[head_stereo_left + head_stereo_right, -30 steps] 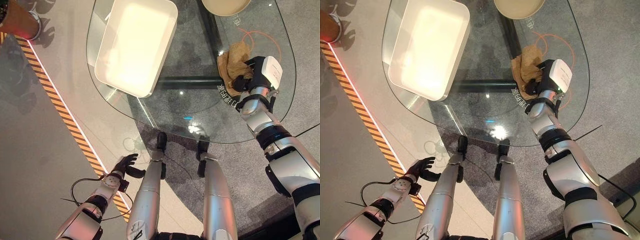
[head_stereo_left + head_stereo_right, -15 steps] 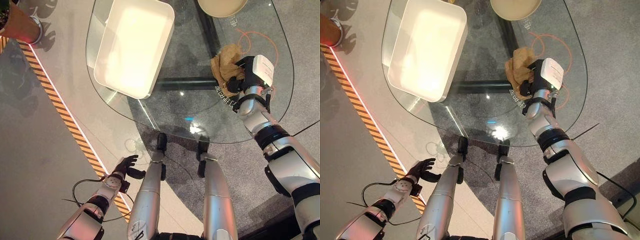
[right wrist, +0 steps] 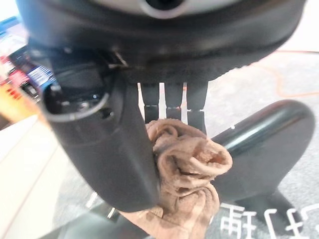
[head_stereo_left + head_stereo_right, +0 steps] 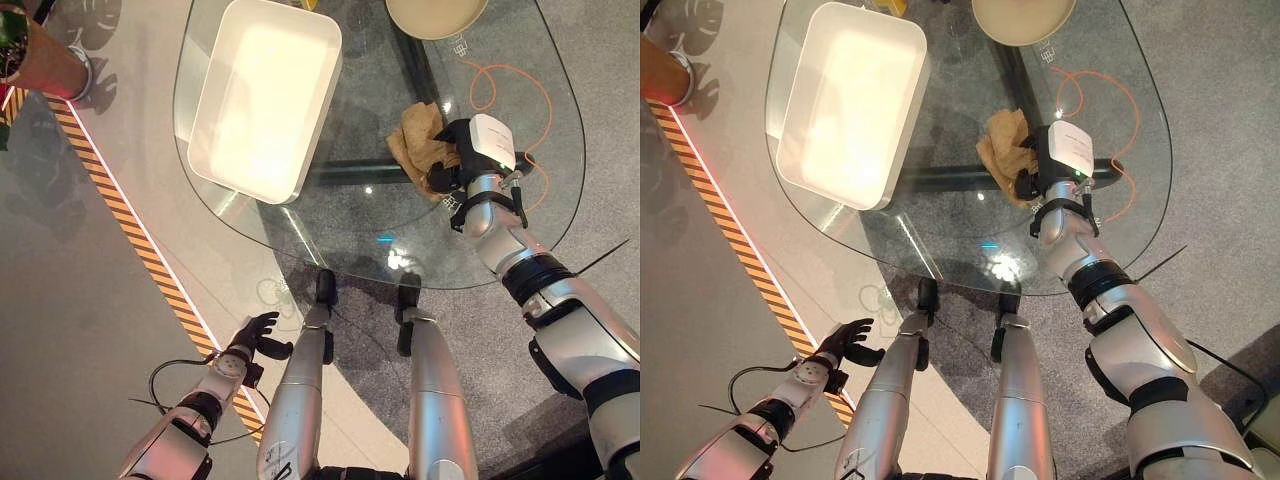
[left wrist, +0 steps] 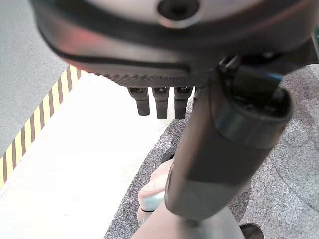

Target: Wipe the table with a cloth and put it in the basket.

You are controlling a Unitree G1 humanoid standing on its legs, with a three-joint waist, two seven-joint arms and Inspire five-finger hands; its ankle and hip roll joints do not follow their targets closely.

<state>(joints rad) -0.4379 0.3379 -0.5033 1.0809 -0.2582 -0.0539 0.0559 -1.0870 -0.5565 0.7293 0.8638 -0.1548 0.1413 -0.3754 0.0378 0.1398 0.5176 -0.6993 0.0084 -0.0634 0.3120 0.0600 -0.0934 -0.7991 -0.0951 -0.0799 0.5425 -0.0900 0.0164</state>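
Observation:
A crumpled brown cloth point(image 4: 418, 140) lies on the round glass table point(image 4: 350, 215), right of its middle. My right hand point(image 4: 447, 172) holds the cloth. In the right wrist view the cloth point(image 3: 189, 164) is bunched between the thumb and the fingers point(image 3: 172, 99), which pinch it. A large white rectangular basket point(image 4: 265, 95) stands on the table's left part, a gap apart from the cloth. My left hand point(image 4: 255, 335) hangs low beside the table, fingers relaxed and holding nothing.
A beige bowl point(image 4: 435, 15) sits at the table's far edge, just beyond the cloth. An orange cord point(image 4: 530, 90) loops on the glass. Yellow-black floor tape point(image 4: 130, 230) and a plant pot point(image 4: 40, 60) lie to the left.
My right hand has slid the cloth leftward across the glass, toward the table's middle and the basket. The left hand has stayed where it was.

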